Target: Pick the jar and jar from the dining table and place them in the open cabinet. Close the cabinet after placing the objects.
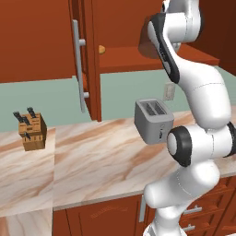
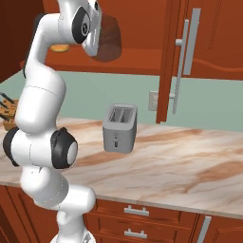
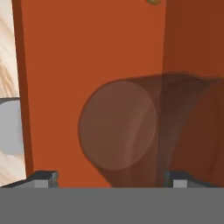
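A brownish see-through jar (image 2: 109,40) stands inside the open cabinet (image 2: 142,28), on its shelf (image 1: 138,62). In the hand view the jar (image 3: 118,131) sits between my two fingertips (image 3: 43,177), which are spread wide to either side of it and apart from its wall. My gripper (image 3: 111,178) is open around the jar, and the arm reaches up into the cabinet. The open cabinet door (image 2: 173,61) hangs to the right of the jar, its silver bar handle (image 2: 180,71) facing out. The dining table is out of view.
A small tan item (image 1: 101,48) lies on the same shelf. Below, on the marble counter (image 1: 101,156), stand a grey toaster (image 1: 154,120) and a knife block (image 1: 32,131). A wall outlet (image 2: 153,100) is behind the toaster. Drawers (image 2: 137,211) run under the counter.
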